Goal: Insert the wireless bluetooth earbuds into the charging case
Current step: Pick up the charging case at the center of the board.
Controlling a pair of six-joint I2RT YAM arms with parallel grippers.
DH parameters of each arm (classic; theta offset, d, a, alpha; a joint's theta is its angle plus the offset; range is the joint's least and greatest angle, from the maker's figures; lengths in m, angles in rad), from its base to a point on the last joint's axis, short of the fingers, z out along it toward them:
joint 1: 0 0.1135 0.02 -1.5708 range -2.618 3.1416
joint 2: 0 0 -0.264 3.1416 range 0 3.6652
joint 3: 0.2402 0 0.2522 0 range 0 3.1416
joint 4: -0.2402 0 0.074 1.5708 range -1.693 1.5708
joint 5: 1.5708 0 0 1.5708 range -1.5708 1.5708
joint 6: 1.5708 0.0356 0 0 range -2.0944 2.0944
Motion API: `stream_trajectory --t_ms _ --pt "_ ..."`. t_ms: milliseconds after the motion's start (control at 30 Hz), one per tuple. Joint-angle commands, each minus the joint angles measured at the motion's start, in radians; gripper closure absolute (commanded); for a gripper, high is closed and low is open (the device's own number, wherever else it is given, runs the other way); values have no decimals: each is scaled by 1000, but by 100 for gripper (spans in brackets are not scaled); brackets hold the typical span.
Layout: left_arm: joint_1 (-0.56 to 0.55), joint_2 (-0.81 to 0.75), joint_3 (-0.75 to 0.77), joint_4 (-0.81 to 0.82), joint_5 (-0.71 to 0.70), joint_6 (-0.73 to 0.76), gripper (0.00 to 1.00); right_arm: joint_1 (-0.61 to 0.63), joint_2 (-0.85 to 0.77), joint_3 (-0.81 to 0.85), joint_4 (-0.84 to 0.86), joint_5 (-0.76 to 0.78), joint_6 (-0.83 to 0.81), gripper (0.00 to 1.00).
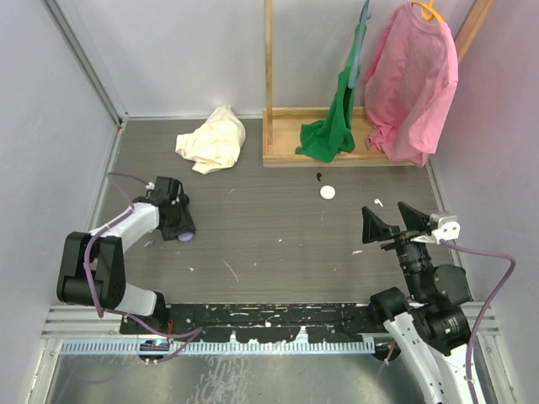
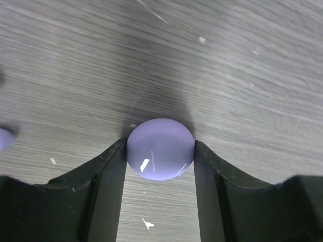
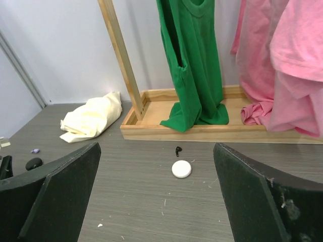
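A glossy lavender round charging case (image 2: 160, 148) lies on the grey table at the left (image 1: 185, 236). My left gripper (image 2: 160, 151) reaches down over it (image 1: 180, 225), and both fingers touch its sides. A small lavender earbud (image 2: 4, 137) lies just left of that gripper, also visible as a speck (image 1: 149, 244). A small black earbud (image 3: 177, 150) lies near the wooden rack (image 1: 318, 177), with a white round disc (image 3: 181, 169) beside it (image 1: 327, 192). My right gripper (image 1: 389, 220) hovers wide open at the right, facing the disc (image 3: 156, 147), with nothing between its fingers.
A wooden clothes rack base (image 1: 286, 156) stands at the back with a green shirt (image 1: 333, 126) and a pink shirt (image 1: 413, 84) hanging. A crumpled cream cloth (image 1: 212, 141) lies at the back left. Small white flecks dot the table.
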Motion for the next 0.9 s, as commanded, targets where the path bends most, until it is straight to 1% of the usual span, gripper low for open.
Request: stream_trajectory --t_ms 0,133,333,567,633,700,867 --pt "-85 -35 39 42 25 32 56 4 45 21 40 -47 16 0" --pt "-173 -37 77 45 9 72 55 4 109 49 3 -69 34 0" --pt "-329 -73 90 113 -22 157 54 5 187 84 -34 -81 73 0" --pt "-479 -88 73 227 -42 263 53 5 212 49 -53 -77 121 0" --pt "-525 -89 72 258 -51 299 53 4 226 35 -40 -100 117 0" --pt "-568 -86 74 284 -64 337 53 4 246 20 -18 -161 104 0" --pt "-647 -80 69 361 -74 429 52 4 310 -34 51 -270 90 0"
